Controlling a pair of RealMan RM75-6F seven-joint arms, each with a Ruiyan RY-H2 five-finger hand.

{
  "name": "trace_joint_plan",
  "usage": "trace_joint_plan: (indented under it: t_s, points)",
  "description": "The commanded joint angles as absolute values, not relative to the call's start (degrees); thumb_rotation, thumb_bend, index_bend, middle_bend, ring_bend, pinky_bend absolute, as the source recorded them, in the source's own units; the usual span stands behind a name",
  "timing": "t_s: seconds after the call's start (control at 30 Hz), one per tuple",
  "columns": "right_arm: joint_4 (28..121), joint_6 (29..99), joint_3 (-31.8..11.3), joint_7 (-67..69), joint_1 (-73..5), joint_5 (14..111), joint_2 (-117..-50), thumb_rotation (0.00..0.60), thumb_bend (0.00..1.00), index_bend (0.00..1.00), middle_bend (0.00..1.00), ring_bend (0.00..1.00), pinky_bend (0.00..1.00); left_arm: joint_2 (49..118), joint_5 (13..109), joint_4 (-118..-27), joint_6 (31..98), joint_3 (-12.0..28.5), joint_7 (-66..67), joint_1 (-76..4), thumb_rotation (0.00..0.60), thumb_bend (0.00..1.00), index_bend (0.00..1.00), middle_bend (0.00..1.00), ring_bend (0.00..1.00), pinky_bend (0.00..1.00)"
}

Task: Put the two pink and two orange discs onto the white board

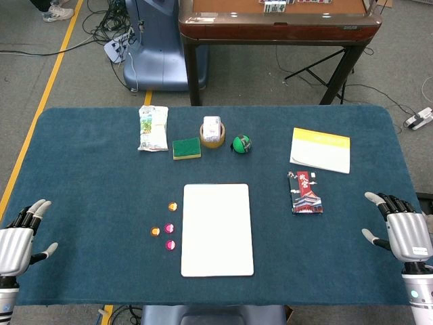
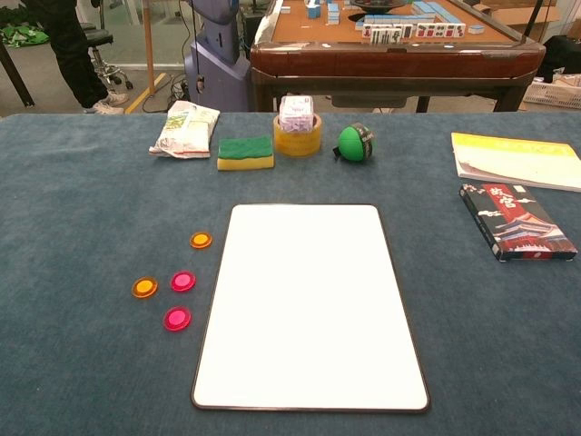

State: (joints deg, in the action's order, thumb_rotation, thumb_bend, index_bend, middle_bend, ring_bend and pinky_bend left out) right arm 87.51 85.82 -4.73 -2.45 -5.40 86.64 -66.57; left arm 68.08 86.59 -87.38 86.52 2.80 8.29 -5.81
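Both hands are seen spread, holding nothing — left hand [image 1: 19,238] at table's L edge, right hand [image 1: 404,227] at R edge. Two pink discs [image 2: 183,281] & two orange discs [image 2: 201,240] are found on cloth just L of white board [image 2: 309,300] — none on it.

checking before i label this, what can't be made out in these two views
- Left hand: the head view's edge cuts it off; absent from the chest view.
- Right hand: cut at the head view's right edge, also absent there.
- Print on the snack packet and the small dark box: too small to read.
- White block inside the tape roll: too blurred to identify.
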Motion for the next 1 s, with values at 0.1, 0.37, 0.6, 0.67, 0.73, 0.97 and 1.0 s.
trace_joint_plan:
  t_s: [0.1, 0.37, 0.6, 0.67, 0.73, 0.97, 1.0]
  points:
    - [87.54, 85.77, -4.52, -2.39, -5.51, 87.08, -66.55, 0.600, 0.02, 0.24, 0.28, 0.25, 0.32, 68.22, 86.96, -87.57, 86.87, 2.67, 8.56, -5.73, 0.600, 0.14, 0.14, 0.13, 0.16, 0.45]
    - [87.67, 85.15, -4.72, -2.26, -5.87, 86.66, -66.50, 0.600, 0.02, 0.24, 0.28, 0.25, 0.32, 68.36, 88.75, -87.33, 87.30, 2.31, 6.94, -6.06, 0.600, 0.14, 0.15, 0.13, 0.25, 0.53]
    - [88.08, 85.78, -4.51, -2.58, -5.40, 86.69, -66.27, 0.600, 0.02, 0.24, 0.28, 0.25, 0.32, 66.43, 94.44, -91.43, 85.41, 1.06, 4.63, -8.90, 0.600, 0.14, 0.17, 0.48, 0.59, 0.79]
    - [88.17, 86.92, -4.52, -2.53, -5.05, 87.29, -66.25, 0.600, 0.02, 0.24, 0.28, 0.25, 0.32, 65.65, 96.69, -93.20, 83.67, 0.73, 4.45, -10.72, 0.600, 0.14, 0.19, 0.61, 0.68, 0.86]
    - [88.16, 87.59, -4.42, -1.85, -4.73, 87.63, -66.12, 0.600, 0.02, 0.24, 0.28, 0.25, 0.32, 65.25, 97.93, -95.27, 81.30, 0.68, 5.18, -12.63, 0.600, 0.14, 0.23, 0.73, 0.76, 0.93]
    - [88.13, 88.02, -4.89, -0.62, -4.43, 87.02, -65.54, 0.600, 0.02, 0.24, 0.28, 0.25, 0.32, 65.70, 98.01, -100.61, 70.59, 1.31, 9.30, -19.53, 0.600, 0.14, 0.35, 0.96, 0.93, 1.00]
    - [88.14, 88.02, -4.90, -0.42, -4.42, 87.05, -65.45, 0.600, 0.02, 0.24, 0.28, 0.25, 0.32, 66.03, 97.79, -101.04, 69.48, 1.46, 9.72, -20.28, 0.600, 0.14, 0.36, 0.98, 0.95, 1.00]
